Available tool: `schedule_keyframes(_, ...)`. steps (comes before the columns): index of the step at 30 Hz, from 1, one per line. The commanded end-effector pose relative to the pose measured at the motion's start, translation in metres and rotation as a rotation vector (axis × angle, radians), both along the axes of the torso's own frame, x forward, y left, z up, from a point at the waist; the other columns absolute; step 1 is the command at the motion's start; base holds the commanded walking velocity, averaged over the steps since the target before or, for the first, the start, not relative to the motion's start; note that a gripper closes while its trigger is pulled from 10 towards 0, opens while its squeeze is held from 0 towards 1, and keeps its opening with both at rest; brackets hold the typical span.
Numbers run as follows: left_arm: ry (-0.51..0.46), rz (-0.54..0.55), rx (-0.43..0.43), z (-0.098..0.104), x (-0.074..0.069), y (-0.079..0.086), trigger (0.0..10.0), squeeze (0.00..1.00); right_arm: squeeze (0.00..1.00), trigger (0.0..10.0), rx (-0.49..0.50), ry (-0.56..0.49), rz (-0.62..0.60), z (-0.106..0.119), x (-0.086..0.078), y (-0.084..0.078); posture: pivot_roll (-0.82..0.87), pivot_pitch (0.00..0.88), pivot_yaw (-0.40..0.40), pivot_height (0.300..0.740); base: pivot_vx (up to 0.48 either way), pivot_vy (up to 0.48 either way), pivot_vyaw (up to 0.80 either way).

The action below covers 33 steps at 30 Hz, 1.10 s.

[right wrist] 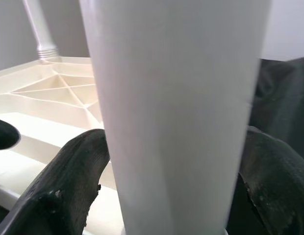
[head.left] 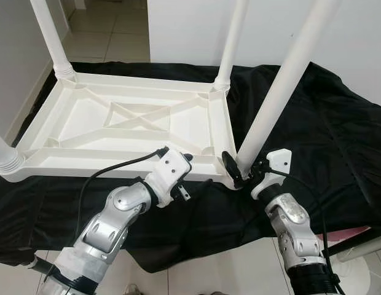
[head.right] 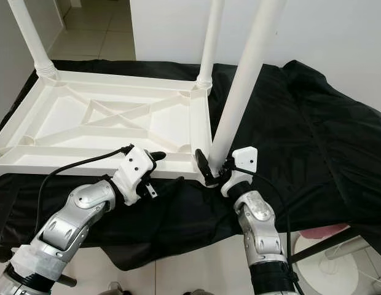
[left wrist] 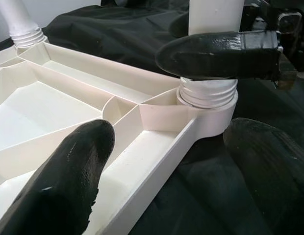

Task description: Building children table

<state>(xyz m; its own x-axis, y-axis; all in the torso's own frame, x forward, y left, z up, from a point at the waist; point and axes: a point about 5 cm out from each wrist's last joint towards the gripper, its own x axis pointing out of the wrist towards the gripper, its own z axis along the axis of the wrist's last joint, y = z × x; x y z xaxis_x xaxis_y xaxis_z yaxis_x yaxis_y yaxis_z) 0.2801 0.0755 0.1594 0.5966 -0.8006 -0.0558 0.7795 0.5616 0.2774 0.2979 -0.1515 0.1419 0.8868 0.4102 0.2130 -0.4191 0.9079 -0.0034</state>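
**A:** Where is the work now?

**B:** The white ribbed plastic tabletop (head.left: pixel 126 123) lies upside down on the black cloth (head.left: pixel 319 135), towards the left of it. Three white plastic legs stand in its far-left (head.left: pixel 52 37), far-right (head.left: pixel 230 43) and near-left (head.left: pixel 3 153) corners. The fourth white tapered leg (head.left: pixel 276 92) sits in the near-right corner socket (left wrist: pixel 208 105), standing upright.

**A:** And the grippers?

**B:** The right gripper (head.left: pixel 243 169) pinches that leg just above its threaded end, one finger on each side. The left gripper (head.left: pixel 185 161) is spread, resting at the tabletop's near rim, just left of the socket.

**A:** So which step is it?

**B:** I judge it to be seating the last leg. The thread (left wrist: pixel 207 92) shows above the socket, so it looks not fully home. Next move: turn the leg in while the left gripper steadies the frame.

**A:** Anything in the way?

**B:** The loose cloth bunches under the corner; the right arm's black cable (head.left: pixel 304 190) hangs close. A pink object (head.right: pixel 326 232) lies under the cloth's edge, well clear.
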Motion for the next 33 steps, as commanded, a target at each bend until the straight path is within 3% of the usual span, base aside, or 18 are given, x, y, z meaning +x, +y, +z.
schedule_keyframes(1,-0.010,-0.085,0.007,0.003,-0.004,-0.002,10.0,0.00,0.00,10.0,-0.011,0.009,0.031,-0.004,0.002,-0.004,0.00,0.075,-0.031,0.740,0.000,0.000,0.00)
schedule_keyframes(10,-0.041,-0.085,-0.019,0.010,-0.002,-0.007,10.0,0.00,0.00,10.0,-0.084,0.029,0.106,-0.009,0.021,-0.005,0.01,0.060,-0.026,0.740,0.000,0.000,0.00)
schedule_keyframes(11,-0.040,-0.087,-0.022,0.009,-0.004,-0.009,10.0,0.00,0.00,4.1,-0.098,0.037,0.130,-0.011,0.022,-0.004,0.01,0.062,-0.032,0.740,0.000,0.000,0.00)
schedule_keyframes(12,-0.040,-0.087,-0.022,0.009,-0.004,-0.009,10.0,0.00,0.00,4.1,-0.098,0.037,0.130,-0.011,0.022,-0.004,0.01,0.062,-0.032,0.740,0.000,0.000,0.00)
schedule_keyframes(13,-0.038,-0.089,-0.025,0.009,-0.006,-0.010,10.0,0.00,0.00,0.0,-0.102,0.045,0.151,-0.013,0.023,-0.004,0.02,0.062,-0.042,0.740,0.000,0.000,0.00)
schedule_keyframes(23,-0.027,-0.077,-0.031,0.003,-0.008,-0.014,10.0,0.00,0.00,0.0,-0.122,0.065,0.188,-0.020,0.023,-0.002,0.02,0.033,-0.055,0.740,0.000,0.000,0.00)
schedule_keyframes(27,-0.032,-0.070,-0.038,0.001,-0.009,-0.018,10.0,0.00,0.00,0.0,-0.134,0.062,0.150,-0.022,0.023,-0.006,0.01,0.015,-0.056,0.740,0.000,0.000,0.00)
schedule_keyframes(28,-0.033,-0.067,-0.041,-0.001,-0.009,-0.019,10.0,0.00,0.00,5.8,-0.126,0.063,0.133,-0.022,0.023,-0.007,0.01,0.003,-0.058,0.740,0.000,0.000,0.00)
schedule_keyframes(29,-0.033,-0.067,-0.041,-0.001,-0.009,-0.019,10.0,0.00,0.00,5.8,-0.126,0.063,0.133,-0.022,0.023,-0.007,0.01,0.003,-0.058,0.740,0.000,0.000,0.00)
schedule_keyframes(30,-0.034,-0.062,-0.042,-0.002,-0.009,-0.020,10.0,0.00,0.00,10.0,-0.116,0.064,0.113,-0.022,0.023,-0.008,0.01,0.000,-0.059,0.740,0.000,0.000,0.00)
schedule_keyframes(33,-0.038,-0.033,-0.042,-0.004,-0.007,-0.022,10.0,0.00,0.00,10.0,-0.108,0.075,0.030,-0.025,0.022,-0.009,0.00,0.000,-0.067,0.740,0.000,0.000,0.00)
